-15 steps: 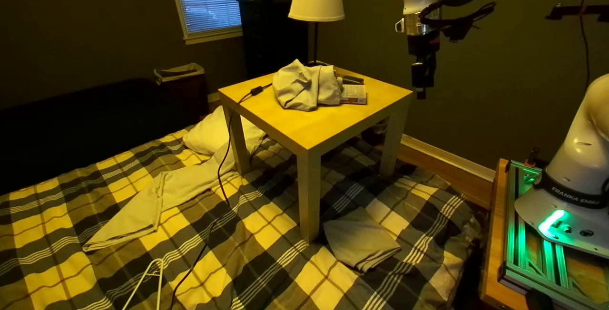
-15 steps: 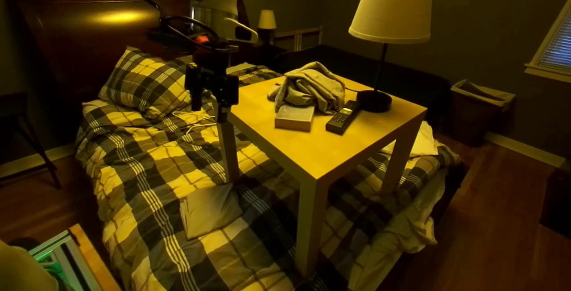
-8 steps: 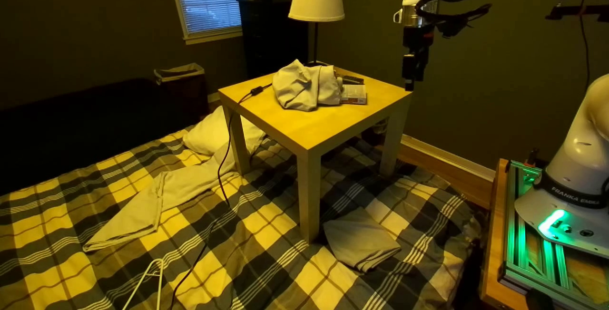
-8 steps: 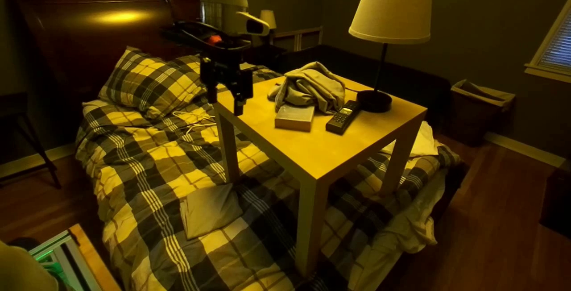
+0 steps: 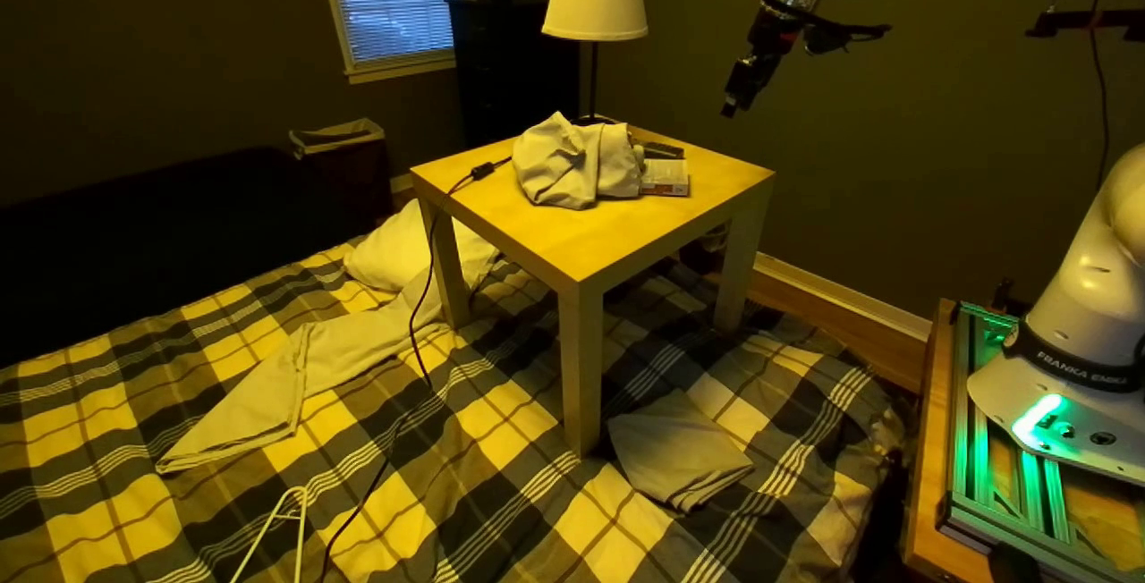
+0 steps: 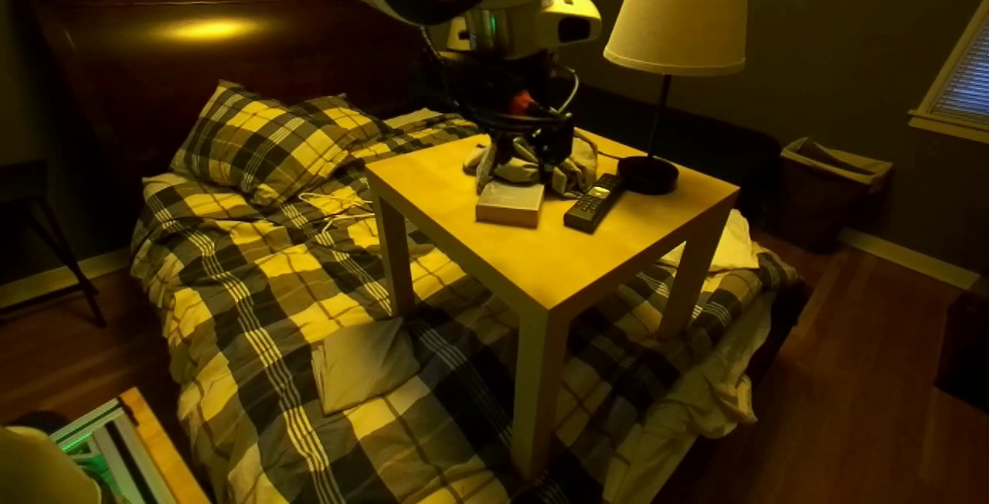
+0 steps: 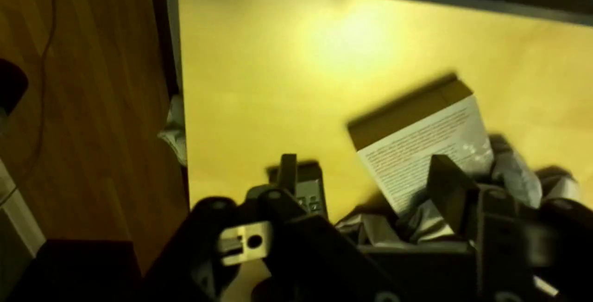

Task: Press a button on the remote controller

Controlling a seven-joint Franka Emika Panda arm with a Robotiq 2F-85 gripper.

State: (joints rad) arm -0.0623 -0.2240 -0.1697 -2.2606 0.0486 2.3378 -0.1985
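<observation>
Yellowish table (image 6: 579, 264), bearing: remote controller (image 7: 312, 191), partly hidden by the gripper (image 7: 364, 165) in the wrist view; lamp (image 6: 680, 17), top cut off in an exterior view. Gripper spread wide.

The spread hand (image 7: 363, 164) partly hides the remote (image 7: 311, 193) on the table (image 7: 250, 89); a box (image 7: 419, 154) and cloth (image 7: 373, 231) lie near.

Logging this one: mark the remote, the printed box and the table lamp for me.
Remote (image 6: 591, 205): an exterior view, on its keypad.
Printed box (image 7: 414, 151): wrist view, on its text-covered face.
Table lamp (image 6: 680, 17): an exterior view, on its shade.
</observation>
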